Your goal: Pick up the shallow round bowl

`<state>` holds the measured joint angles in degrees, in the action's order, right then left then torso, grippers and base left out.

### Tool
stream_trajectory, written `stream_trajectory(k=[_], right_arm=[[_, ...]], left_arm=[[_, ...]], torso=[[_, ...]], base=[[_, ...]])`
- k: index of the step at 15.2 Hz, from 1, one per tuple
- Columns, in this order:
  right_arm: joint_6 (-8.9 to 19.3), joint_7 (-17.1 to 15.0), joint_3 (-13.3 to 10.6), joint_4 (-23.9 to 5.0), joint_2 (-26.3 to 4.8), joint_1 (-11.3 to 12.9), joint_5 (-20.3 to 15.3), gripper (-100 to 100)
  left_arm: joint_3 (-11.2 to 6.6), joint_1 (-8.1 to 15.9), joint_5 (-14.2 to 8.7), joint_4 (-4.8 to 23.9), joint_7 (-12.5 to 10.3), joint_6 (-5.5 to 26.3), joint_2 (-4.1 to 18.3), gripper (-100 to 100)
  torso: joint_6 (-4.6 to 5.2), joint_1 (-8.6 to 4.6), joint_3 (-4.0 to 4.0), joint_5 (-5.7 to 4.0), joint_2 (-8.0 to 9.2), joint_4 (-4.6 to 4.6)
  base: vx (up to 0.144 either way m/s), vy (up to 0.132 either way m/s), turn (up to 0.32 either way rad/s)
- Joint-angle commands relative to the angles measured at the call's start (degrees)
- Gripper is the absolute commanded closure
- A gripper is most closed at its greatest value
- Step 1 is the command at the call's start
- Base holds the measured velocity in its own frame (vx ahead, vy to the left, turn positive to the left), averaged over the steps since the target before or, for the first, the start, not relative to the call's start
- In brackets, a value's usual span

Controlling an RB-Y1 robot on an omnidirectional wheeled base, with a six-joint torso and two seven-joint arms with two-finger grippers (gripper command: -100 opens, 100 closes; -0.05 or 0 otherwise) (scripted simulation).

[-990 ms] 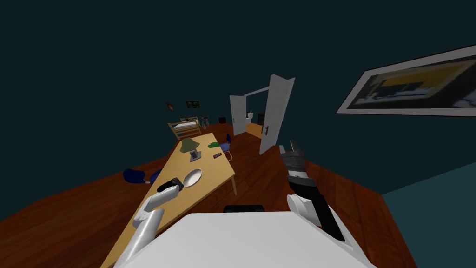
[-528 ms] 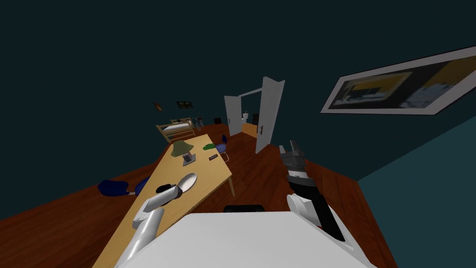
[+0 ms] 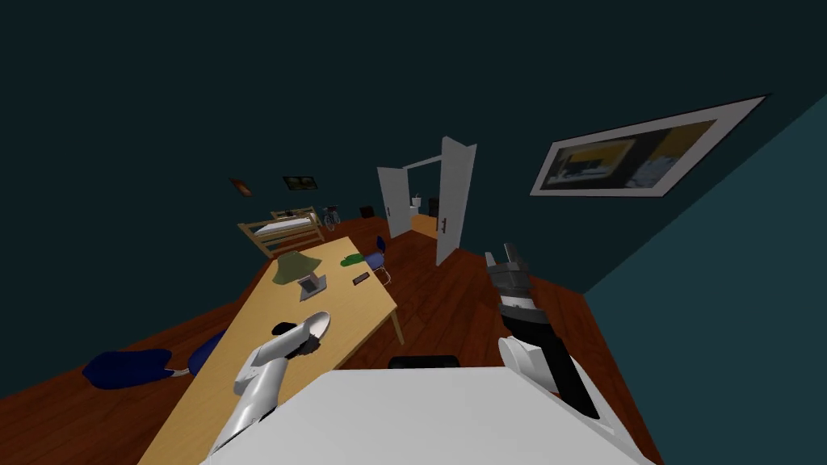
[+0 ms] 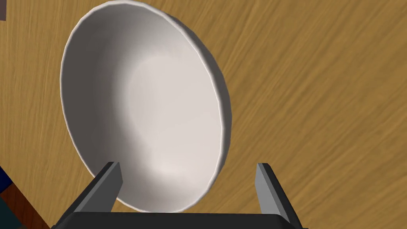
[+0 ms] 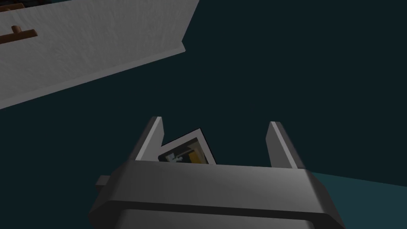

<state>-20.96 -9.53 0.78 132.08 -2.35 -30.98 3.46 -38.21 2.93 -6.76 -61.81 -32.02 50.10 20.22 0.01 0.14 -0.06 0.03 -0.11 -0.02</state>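
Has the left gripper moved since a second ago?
Yes. Against the table, the left gripper has closed in on the bowl, now straddling its rim.

Counted: 1 table (image 3: 355, 311), 1 bowl (image 4: 147, 111), 1 lamp (image 3: 292, 266), 1 grey stand (image 3: 311, 284), 1 dark phone (image 3: 361, 278), 1 green lump (image 3: 351, 260), all mid-left. 1 blue chair (image 3: 375, 260) and 1 bed (image 3: 283, 230) sat above them. 2 white doors (image 3: 456, 202) (image 3: 392, 200) at centre. 3 wall pictures (image 3: 638, 157) (image 3: 300, 182) (image 3: 240, 186): one big upper right, two small upper left. 1 more blue chair stood lower left.

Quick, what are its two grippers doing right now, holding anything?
Left gripper: open, the white bowl lies partly between its fingers, not clamped.
Right gripper: open, holding nothing.
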Motion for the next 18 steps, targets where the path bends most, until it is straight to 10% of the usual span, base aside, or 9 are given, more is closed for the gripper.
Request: stream_trajectory(k=[1,6,13,14,18], right_arm=[[0.0,0.0,0.0,0.0,0.0,0.0,0.0,0],[0.0,0.0,0.0,0.0,0.0,0.0,0.0,0],[0.0,0.0,0.0,0.0,0.0,0.0,0.0,0],[0.0,0.0,0.0,0.0,0.0,0.0,0.0,0],[0.0,0.0,0.0,0.0,0.0,0.0,0.0,0]], left_arm=[[-1.08,1.1,-0.1,2.0,-0.7,2.2,0.1,-100],[-2.84,2.8,-0.2,4.8,-1.9,5.5,0.2,-100],[-2.22,2.2,0.4,6.7,-2.4,1.5,-0.8,-100],[-2.2,2.2,0.5,6.9,-2.4,1.1,-0.8,100],[-2.23,2.2,0.4,6.9,-2.5,1.1,-0.8,100]], torso=[[0.0,0.0,0.0,0.0,0.0,0.0],[0.0,0.03,-0.02,0.01,-0.03,-0.01],[-0.04,0.13,0.02,0.03,0.04,0.0],[-0.04,0.08,0.03,0.02,0.05,0.01],[-0.03,-0.06,0.03,-0.03,0.08,0.0]], base=[[0.031,0.028,-0.125],[0.029,0.029,-0.14],[0.016,0.04,-0.031],[0.003,0.012,-0.002],[0.0,0.001,0.0]])
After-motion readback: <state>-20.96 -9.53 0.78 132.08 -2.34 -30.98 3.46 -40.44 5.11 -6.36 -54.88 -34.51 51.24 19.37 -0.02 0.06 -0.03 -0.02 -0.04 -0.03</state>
